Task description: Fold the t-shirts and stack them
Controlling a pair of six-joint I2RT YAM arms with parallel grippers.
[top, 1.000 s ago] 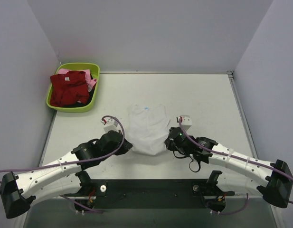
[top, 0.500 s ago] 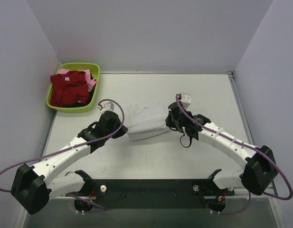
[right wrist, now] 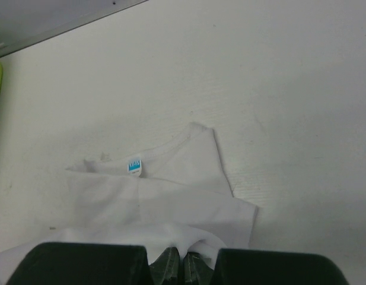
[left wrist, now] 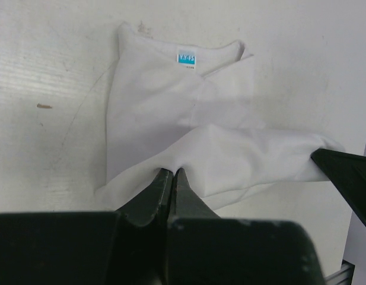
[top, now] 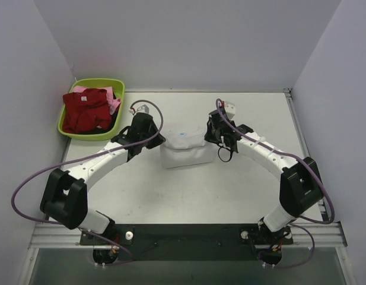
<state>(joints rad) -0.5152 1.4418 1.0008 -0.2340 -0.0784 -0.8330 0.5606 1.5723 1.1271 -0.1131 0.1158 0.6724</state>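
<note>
White table (top: 242, 190): left tool (left wrist: 172, 173), right tool (right wrist: 181, 257) pinch white t-shirt (top: 184, 155); pink shirt (top: 114, 105) mostly hidden under red shirt (top: 85, 110).

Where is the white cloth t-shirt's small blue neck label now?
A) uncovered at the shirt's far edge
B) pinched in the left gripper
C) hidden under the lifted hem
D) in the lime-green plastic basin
A: the blue label shows uncovered at the collar of the white t-shirt, beyond the folded cloth.

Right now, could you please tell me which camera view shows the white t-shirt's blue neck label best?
The left wrist view: the blue neck label sits large and clear at the white t-shirt's collar. The right wrist view shows it smaller, and the top external view only as a tiny speck.
</note>
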